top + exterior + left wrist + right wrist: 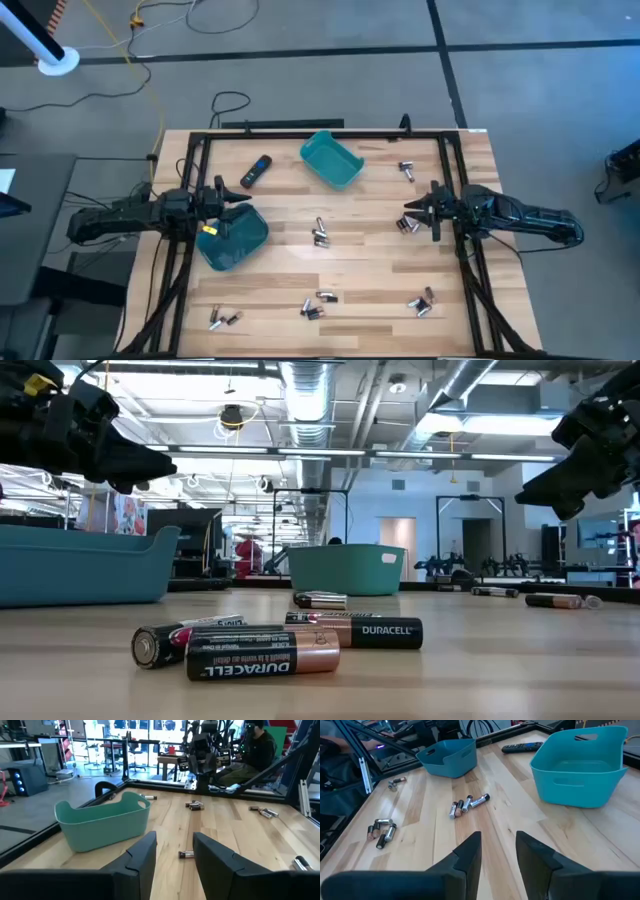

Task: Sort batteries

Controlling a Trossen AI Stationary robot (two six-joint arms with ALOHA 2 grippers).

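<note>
Your left gripper (236,205) hangs over the near-left teal bin (250,240), fingers parted with nothing between them; its wrist view shows only bare wood and one small cell through the gap. That bin looks empty from here, though the arm hides part of it.

Moving right, the black remote (256,171) lies beside the far teal bin (332,160), which the right wrist view shows empty. The batteries (320,236) are all on the table in small clusters: one in the middle, one near the front centre (318,303), three at the front left (224,319), a group at the front right (422,302), and two near the far right edge (406,170).

Your right gripper (418,212) hovers just beside a cluster of cells (408,226), fingers apart and empty.

Judging by this, you are at the reach-and-pick stage, with sorting barely begun. Next, lower the right gripper squarely over one cell, line the fingers across its length, and close on that cell alone, since a neighbour lies touching it.
</note>
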